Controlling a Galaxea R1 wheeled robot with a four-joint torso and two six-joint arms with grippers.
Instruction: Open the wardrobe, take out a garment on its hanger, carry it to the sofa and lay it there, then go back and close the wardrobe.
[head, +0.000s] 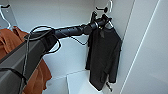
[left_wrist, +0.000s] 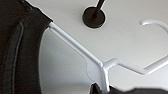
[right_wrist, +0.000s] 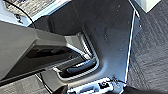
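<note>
While wardrobe (head: 147, 50) open, garment (head: 103, 57) hangs inside.

Clearance inside the wardrobe (head: 75, 15).
Open gap between orange garment (head: 10, 42) and black garment (head: 103, 57); side wall close beside the latter.

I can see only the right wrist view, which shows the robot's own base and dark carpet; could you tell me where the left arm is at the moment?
Observer: The left gripper is reaching into the open wardrobe, up at the collar of the black T-shirt.
Operator: Is the shirt on a hanger?
Observer: Yes, the left wrist view shows a white hanger running out of the shirt's shoulder.
Operator: Is anything else hanging in there?
Observer: An orange garment hangs on the other side, apart from the black one.
</note>
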